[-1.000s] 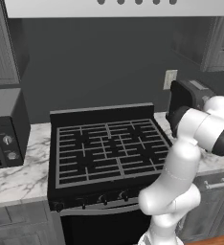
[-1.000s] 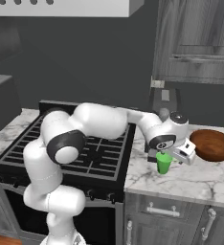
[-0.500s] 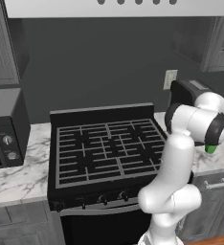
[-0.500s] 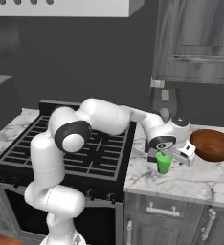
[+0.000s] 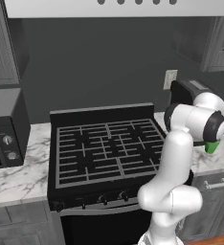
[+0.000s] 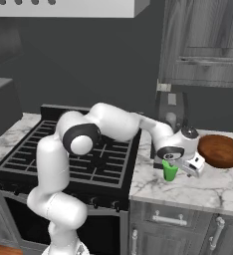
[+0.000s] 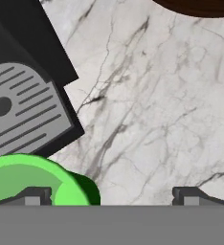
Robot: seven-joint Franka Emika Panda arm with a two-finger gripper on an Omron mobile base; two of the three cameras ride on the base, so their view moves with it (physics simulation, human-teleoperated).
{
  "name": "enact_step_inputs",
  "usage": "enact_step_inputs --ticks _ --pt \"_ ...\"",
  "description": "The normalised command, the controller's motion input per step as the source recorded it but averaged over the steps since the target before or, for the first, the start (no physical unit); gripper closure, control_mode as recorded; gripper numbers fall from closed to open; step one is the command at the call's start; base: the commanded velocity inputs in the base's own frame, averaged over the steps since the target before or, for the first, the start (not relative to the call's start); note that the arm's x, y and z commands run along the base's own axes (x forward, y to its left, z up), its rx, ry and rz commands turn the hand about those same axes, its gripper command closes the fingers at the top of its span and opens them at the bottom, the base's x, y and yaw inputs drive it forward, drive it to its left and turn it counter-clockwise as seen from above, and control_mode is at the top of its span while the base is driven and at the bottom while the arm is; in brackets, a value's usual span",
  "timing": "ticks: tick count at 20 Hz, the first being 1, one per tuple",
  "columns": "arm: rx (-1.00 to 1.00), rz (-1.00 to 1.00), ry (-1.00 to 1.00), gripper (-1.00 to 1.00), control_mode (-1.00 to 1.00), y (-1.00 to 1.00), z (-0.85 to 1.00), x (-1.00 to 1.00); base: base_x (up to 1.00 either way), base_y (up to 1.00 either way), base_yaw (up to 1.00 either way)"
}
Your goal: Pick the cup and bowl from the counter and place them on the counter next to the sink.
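You're at the cup-grab step: the gripper hangs over the green cup on the counter beside the stove, jaws fully spread and holding nothing. One fingertip sits over the rim, so shift sideways before closing. The bowl waits just beyond. No readable labels anywhere

The small bright green cup stands upright on the white, grey-veined marble surface, open end up, just right of the black stove. The wide reddish-brown wooden bowl sits upright on the same surface, near the cup and farther right, toward the back.
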Motion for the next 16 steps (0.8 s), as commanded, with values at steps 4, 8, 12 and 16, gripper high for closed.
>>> enact_step_inputs --ticks 4,8,12,16 --pt "0.00 0.00 0.00 -1.00 -1.00 0.00 -0.17 0.00 0.00 0.00 0.00" --pt "0.00 0.00 0.00 -1.00 -1.00 0.00 0.00 0.00 0.00 0.00 0.00" --pt "0.00 0.00 0.00 -1.00 -1.00 0.00 0.00 0.00 0.00 0.00 0.00" --pt "0.00 0.00 0.00 -1.00 -1.00 0.00 0.00 0.00 0.00 0.00 0.00"
